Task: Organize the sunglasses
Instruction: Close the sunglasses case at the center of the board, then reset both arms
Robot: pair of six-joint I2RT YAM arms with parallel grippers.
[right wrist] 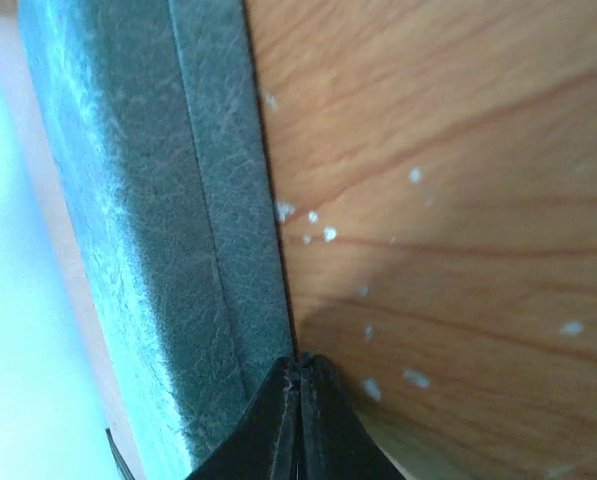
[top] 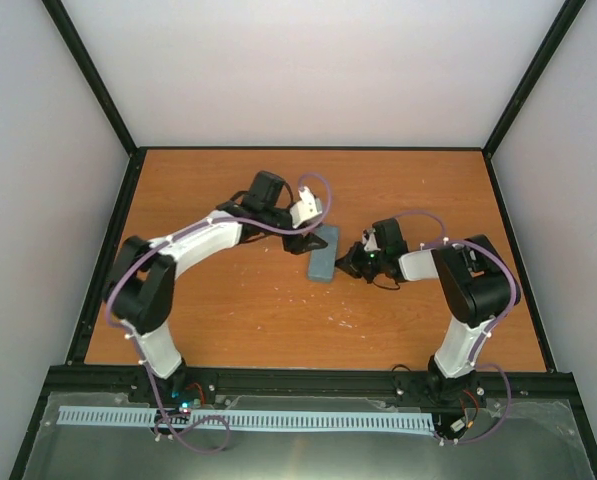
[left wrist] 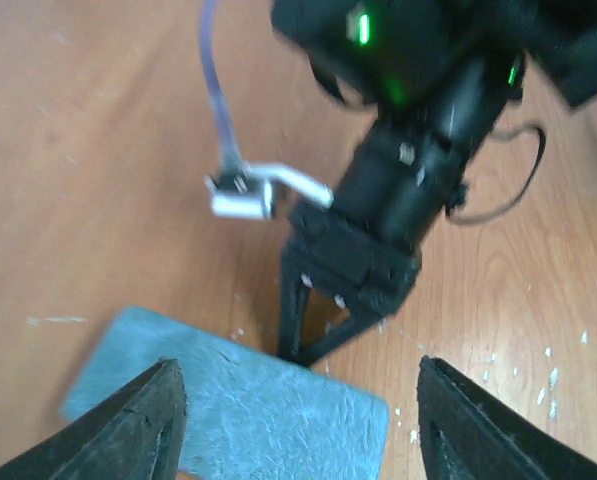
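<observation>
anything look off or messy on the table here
Small white specks lie scattered on the wooden table beside the grey-blue case, like crumbs or flakes. The case itself lies flat and looks undamaged. No sunglasses are in view.

Left arm (top: 203,240), left of frame: white link shells, black joint housings. Right arm (top: 464,345), right of frame: same finish. Each carries a lilac cable (left wrist: 214,90) run alongside. Right gripper (left wrist: 300,352): black boxy body, pale screw heads, green indicator lights (left wrist: 358,25), tapered black jaws. White connector (left wrist: 240,195) on the cable end
</observation>
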